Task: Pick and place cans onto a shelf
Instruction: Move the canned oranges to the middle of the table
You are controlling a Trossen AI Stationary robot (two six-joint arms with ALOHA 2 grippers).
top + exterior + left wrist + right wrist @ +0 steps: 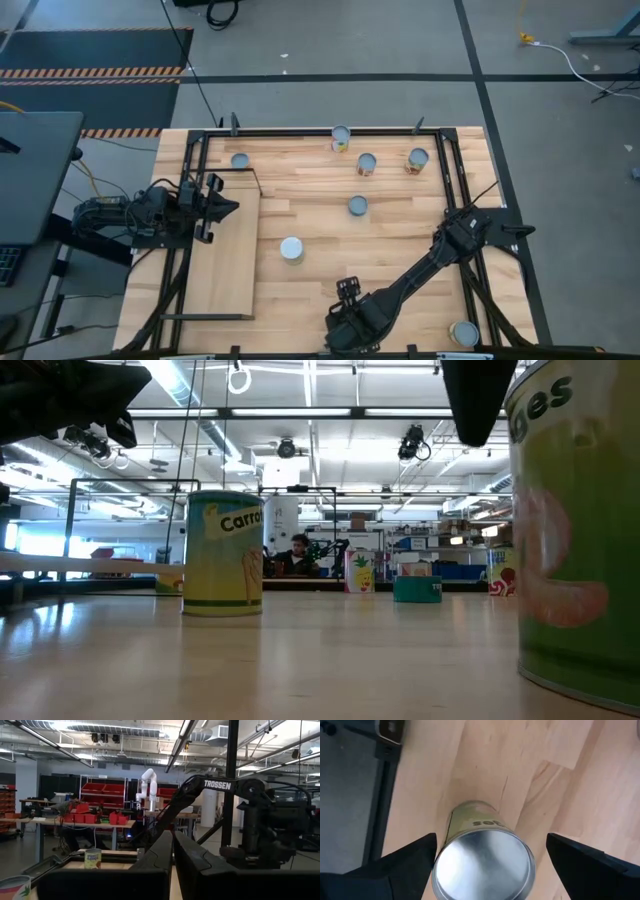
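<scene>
My right gripper hangs near the table's front edge, open, pointing down over a green-labelled can with a silvery top. In the right wrist view its fingers stand on either side of the can's top. In the low view the same can fills the right side. It stands upright on the tabletop, and in the high view the gripper hides it. My left gripper is shut and empty above the far part of the shelf, the pale board at the left.
Several more cans stand upright on the tabletop. One with a carrot label is in the middle and another just beyond it. Three stand at the far side, one by the shelf's far end, and one at the front right corner.
</scene>
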